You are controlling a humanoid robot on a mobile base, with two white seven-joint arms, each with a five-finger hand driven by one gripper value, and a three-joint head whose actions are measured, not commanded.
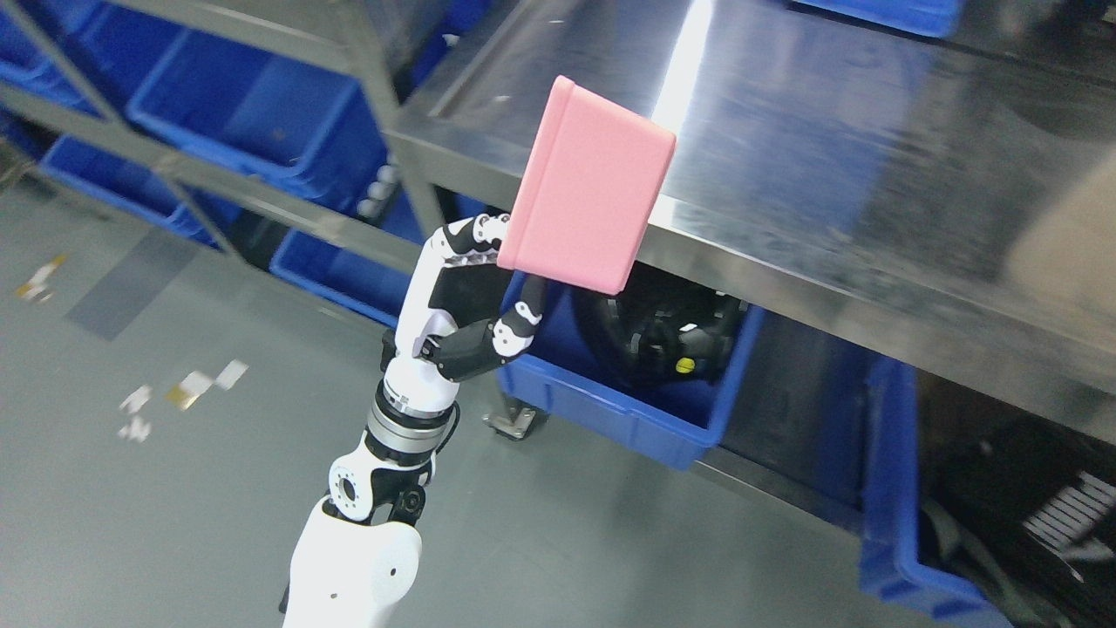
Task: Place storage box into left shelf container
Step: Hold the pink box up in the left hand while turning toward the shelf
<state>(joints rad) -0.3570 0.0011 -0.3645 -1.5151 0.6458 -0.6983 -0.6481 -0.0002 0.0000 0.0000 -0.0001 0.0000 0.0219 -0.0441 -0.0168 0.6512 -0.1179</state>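
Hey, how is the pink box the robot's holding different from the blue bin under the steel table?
The pink storage box is plain pink; the blue bin is blue. The storage box is held tilted in the air by the left hand; the bin sits level under the steel table. The bin holds dark parts. Both look like plastic.

Warehouse: steel shelving [785, 174], blue bins [628, 419].
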